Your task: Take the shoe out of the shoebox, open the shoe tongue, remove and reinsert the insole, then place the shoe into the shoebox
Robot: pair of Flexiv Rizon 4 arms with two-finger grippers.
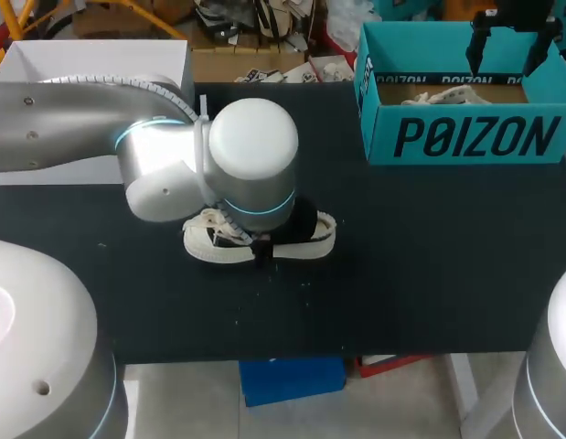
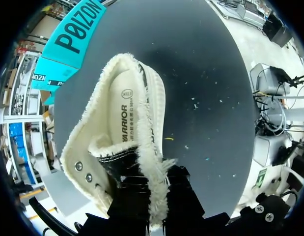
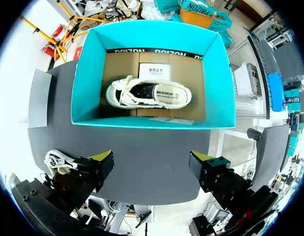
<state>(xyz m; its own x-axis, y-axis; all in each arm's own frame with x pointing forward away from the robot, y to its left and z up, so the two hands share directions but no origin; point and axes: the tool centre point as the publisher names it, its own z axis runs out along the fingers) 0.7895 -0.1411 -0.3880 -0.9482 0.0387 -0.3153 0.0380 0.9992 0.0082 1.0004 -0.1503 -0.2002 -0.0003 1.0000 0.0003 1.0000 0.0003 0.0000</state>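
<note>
A white canvas shoe [image 1: 209,240] with frayed edges lies on its sole in the middle of the black table [image 1: 429,274], largely covered by my left arm's wrist. In the left wrist view its insole [image 2: 126,113] shows inside, and my left gripper [image 2: 159,184] is shut on the shoe's frayed collar edge [image 2: 154,172]. The teal shoebox [image 1: 465,137] stands at the far right with a second white shoe [image 3: 149,93] lying inside. My right gripper [image 1: 511,44] hangs open above the box, its yellow-tipped fingers [image 3: 103,158] wide apart with nothing between them.
A white box [image 1: 100,64] sits at the table's far left behind my left arm. Bare black tabletop stretches between the shoe and the shoebox and along the near edge.
</note>
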